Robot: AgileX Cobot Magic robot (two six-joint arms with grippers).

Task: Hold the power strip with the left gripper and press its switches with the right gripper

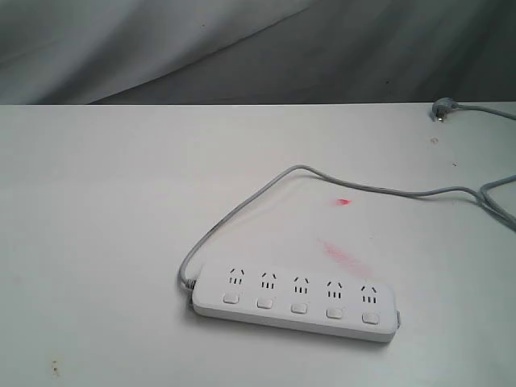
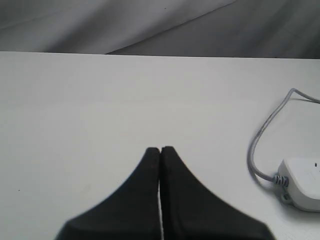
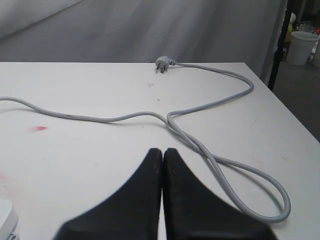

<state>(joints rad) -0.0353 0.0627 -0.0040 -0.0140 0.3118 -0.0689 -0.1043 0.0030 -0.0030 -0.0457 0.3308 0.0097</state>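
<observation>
The white power strip (image 1: 294,302) lies flat on the table toward the front, its five sockets in a row and five square switches (image 1: 299,307) below them. Its grey cord (image 1: 266,189) curves back and off to the right. Neither arm shows in the exterior view. In the left wrist view my left gripper (image 2: 160,149) is shut on nothing, over bare table, with the strip's cord end (image 2: 302,190) off to one side. The right gripper (image 3: 162,150) is shut and empty too, beside a loop of the cord (image 3: 225,162); a corner of the strip (image 3: 6,215) shows at the frame edge.
The cord's plug (image 1: 442,109) lies at the table's back right edge, also in the right wrist view as the plug (image 3: 164,63). Red smears (image 1: 343,201) mark the table behind the strip. Grey cloth hangs behind. The table's right edge (image 3: 285,107) drops off, with a white bucket (image 3: 302,47) beyond.
</observation>
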